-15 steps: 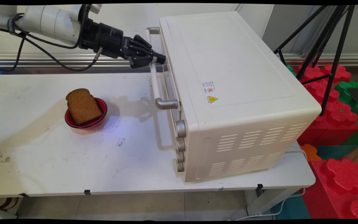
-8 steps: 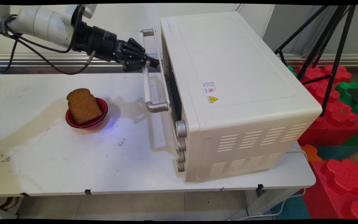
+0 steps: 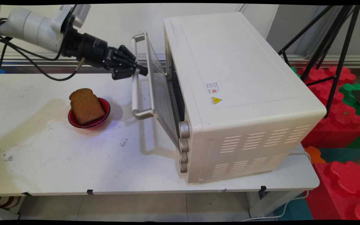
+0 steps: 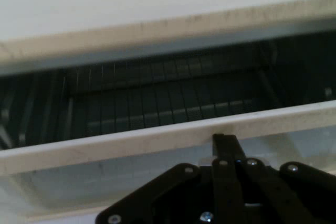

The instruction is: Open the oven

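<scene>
Main view: gripper comes in from the upper left, roughly level, with its fingers closed around the oven door handle near the handle's middle. The handle's long axis runs up-down in this view, across the line of the fingers, so the grip crosses the bar. The door is partly open: hinged low, top edge tilted out toward the arm, with a dark wedge of cavity between it and the toaster oven body. The gripper is on the outer side of the door; the oven lies beyond it to the picture's right. Bread slice leans in a red bowl on the tabletop, below and left of the gripper, well apart from the handle. Four knobs run down the oven's front edge.

Hand view: the black linkage rises from the bottom edge, pinched to a narrow point on the pale door rim. Wire rack shows in the dark gap beyond. The handle bar can't be made out here.
</scene>
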Robot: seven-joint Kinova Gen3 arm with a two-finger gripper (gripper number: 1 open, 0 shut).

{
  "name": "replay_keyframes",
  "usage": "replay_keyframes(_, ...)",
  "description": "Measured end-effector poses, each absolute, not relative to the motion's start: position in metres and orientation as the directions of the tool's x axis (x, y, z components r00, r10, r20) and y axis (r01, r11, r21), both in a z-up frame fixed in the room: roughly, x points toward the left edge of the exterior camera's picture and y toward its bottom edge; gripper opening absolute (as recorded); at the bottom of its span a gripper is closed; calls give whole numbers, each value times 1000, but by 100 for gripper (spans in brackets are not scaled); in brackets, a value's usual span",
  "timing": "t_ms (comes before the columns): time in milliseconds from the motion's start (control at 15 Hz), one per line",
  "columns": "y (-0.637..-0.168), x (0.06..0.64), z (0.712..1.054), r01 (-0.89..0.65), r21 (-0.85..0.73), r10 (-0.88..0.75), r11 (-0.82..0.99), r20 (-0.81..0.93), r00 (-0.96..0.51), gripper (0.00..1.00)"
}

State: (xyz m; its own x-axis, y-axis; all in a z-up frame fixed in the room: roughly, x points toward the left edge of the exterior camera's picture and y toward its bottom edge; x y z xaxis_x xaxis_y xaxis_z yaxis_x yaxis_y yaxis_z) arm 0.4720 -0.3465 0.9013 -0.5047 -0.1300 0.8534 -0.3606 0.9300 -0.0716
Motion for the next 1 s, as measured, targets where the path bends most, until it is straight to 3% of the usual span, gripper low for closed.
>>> replay_keyframes(1000, -317, 520, 874, -343, -83, -141, 936, 802, -580, 0)
